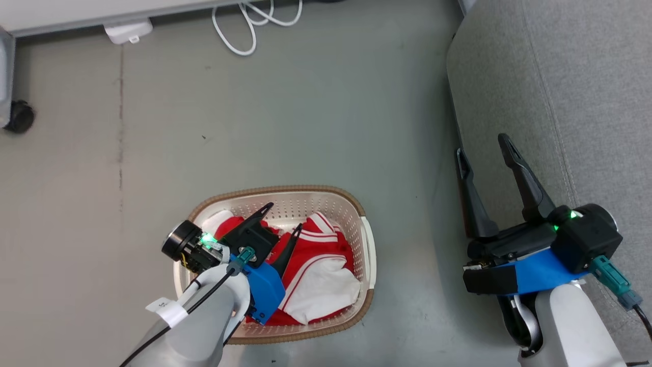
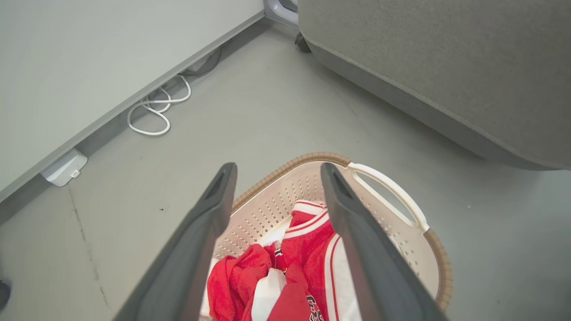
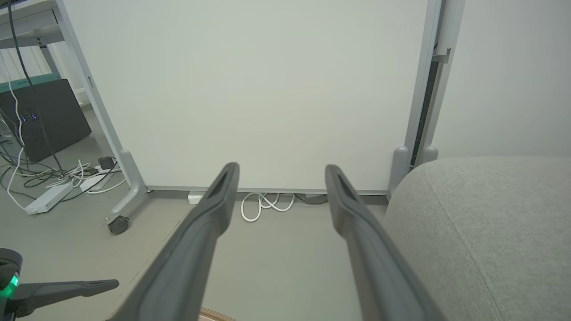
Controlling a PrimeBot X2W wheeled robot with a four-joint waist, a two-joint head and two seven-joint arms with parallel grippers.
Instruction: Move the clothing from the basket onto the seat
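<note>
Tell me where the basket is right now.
The basket sits on the floor, lower middle of the head view, left of the sofa, with the open left hand above the clothing in it.

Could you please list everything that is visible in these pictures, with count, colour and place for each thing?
clothing: one heap, number of pieces unclear, red and white, inside the basket
basket: one, cream with a brown rim, on the floor left of the seat
seat: one, grey fabric, at the right
floor: one, grey, under the basket
panel: one, white, upright beyond the floor
castor: one, black, under the panel's leg
cable: one coil, white, on the floor at the panel's foot
power block: one, white, beside the cable
left gripper: one, dark fingers, open, above the clothing
right gripper: one, dark fingers, open, at the seat's edge
</note>
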